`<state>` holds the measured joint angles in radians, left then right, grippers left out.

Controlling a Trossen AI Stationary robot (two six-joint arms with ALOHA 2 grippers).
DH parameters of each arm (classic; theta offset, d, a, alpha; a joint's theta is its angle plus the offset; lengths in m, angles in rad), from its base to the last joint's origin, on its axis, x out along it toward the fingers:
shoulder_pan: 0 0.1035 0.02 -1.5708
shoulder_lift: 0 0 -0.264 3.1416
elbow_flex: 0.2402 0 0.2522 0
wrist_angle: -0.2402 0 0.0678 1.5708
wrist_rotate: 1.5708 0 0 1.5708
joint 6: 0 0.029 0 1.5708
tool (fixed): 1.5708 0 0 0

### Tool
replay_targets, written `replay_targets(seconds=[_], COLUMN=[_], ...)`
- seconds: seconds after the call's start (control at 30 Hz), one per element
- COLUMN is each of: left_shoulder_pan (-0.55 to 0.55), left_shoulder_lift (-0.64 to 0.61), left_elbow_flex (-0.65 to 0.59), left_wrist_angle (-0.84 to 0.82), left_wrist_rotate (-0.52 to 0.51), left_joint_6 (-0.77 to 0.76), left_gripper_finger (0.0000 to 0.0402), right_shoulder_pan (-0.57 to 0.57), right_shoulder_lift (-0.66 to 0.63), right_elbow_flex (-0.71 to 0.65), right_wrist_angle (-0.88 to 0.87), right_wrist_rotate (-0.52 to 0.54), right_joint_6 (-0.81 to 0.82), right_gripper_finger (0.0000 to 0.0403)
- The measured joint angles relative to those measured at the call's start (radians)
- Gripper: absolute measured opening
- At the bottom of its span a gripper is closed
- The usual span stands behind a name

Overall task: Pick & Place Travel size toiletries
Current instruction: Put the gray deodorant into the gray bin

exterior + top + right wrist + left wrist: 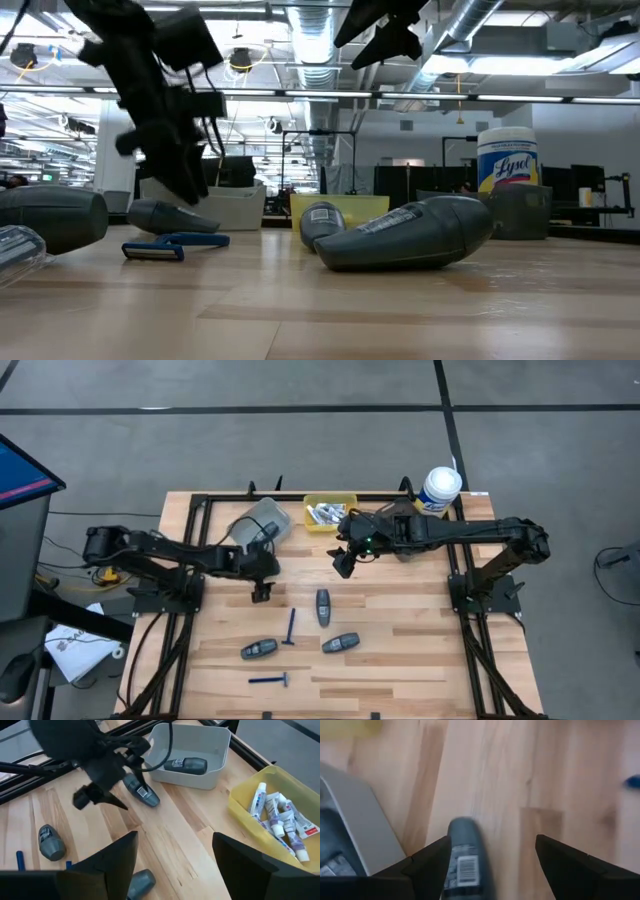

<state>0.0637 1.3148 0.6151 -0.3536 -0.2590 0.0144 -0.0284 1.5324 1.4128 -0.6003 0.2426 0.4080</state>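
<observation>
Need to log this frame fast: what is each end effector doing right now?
Left end effector: open, holding nothing, poised over a grey pod beside the grey bin.
Right end effector: open, empty, raised near the yellow bin.

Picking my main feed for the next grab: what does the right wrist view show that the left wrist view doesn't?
Right wrist only: the yellow bin holding white mini tubes, a pod inside the grey bin, another pod on the table, and part of the left forearm.
Left wrist only: the barcode label close up, between the open left claw.
Both: the grey bin, and the pod beside it under the left claw.
</observation>
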Motion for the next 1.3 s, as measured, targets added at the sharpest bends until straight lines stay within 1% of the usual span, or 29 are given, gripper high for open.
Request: replay_targets(seconds=[0.13,0.3,0.47,0.6,0.77,1.03,1.1,1.3], left_shoulder_pan=[0.018,0.029,0.029,0.026,0.025,0.025,0.026,0.026], left_shoulder_lift=[0.09,0.15,0.167,0.163,0.162,0.165,0.165,0.149], left_elbow_flex=[0.0,0.0,0.004,0.004,0.004,0.003,0.003,0.004], left_wrist_angle=[0.003,0.003,0.0,-0.007,-0.027,-0.051,-0.05,-0.05], left_wrist_rotate=[-0.014,-0.024,0.013,0.016,0.034,0.077,0.085,0.13], left_joint_6=[-0.014,-0.02,-0.056,-0.096,-0.095,-0.098,-0.107,-0.161], left_gripper_finger=[0.0286,0.0286,0.0286,0.028,0.0246,0.0155,0.0144,0.0128], right_shoulder_pan=[0.002,0.002,0.002,0.002,0.002,0.002,0.002,0.002], right_shoulder_lift=[0.0,0.0,0.0,0.001,0.001,0.001,0.001,0.001], right_elbow_flex=[0.0,0.0,0.0,0.0,0.0,0.0,0.0,0.0], right_wrist_angle=[-0.001,-0.008,-0.015,-0.018,-0.021,-0.021,-0.021,-0.021], right_wrist_rotate=[-0.002,-0.006,-0.006,-0.006,-0.006,-0.006,-0.006,-0.007], right_joint_6=[0.001,0.013,0.019,0.02,0.02,0.02,0.019,0.03], right_gripper_finger=[0.0248,0.0248,0.0248,0.0248,0.0248,0.0248,0.0248,0.0248])
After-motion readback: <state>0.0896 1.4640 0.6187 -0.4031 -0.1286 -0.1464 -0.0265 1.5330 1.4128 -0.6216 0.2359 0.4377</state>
